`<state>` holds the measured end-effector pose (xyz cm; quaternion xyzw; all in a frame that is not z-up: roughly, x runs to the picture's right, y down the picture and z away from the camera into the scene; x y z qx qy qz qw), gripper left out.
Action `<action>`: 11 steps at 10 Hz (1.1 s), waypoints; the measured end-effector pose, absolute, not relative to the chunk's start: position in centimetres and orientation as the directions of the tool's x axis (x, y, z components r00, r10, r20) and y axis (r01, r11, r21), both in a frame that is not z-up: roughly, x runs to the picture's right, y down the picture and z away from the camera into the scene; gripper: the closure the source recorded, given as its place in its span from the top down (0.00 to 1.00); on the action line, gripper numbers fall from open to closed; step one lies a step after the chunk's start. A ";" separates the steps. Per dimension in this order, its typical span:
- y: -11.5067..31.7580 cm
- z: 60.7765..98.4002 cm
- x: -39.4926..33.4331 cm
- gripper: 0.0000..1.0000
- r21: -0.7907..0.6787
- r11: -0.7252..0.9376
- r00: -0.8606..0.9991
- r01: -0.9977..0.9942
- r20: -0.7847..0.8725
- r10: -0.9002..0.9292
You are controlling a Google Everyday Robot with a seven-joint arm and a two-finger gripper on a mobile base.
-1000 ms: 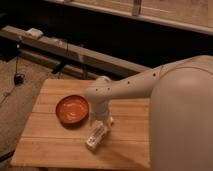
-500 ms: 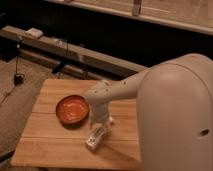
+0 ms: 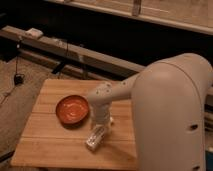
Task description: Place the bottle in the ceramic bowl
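Lab-like room: cables (image 3: 17,64), wooden table (image 3: 47,145) under hand (image 3: 99,130).

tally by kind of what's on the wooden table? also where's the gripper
Bottle: 1
Ceramic bowl: 1
Total on the table: 2
Gripper: 1, not counted in the total, down at the bottle's upper end, just right of the bowl.

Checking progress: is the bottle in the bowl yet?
No, the bottle lies on the table beside the bowl, with the gripper just above it.
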<state>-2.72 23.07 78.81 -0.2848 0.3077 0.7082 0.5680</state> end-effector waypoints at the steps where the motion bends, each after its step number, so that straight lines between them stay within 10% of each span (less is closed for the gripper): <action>1: 23.2 79.0 -2.7 0.65 0.112 -0.169 -0.195 -0.979 -0.754 0.627; 4: 23.8 79.7 -2.6 0.65 0.113 -0.180 -0.202 -0.977 -0.761 0.617; 11: 21.9 79.2 -1.9 0.03 0.094 -0.221 -0.211 -0.971 -0.772 0.599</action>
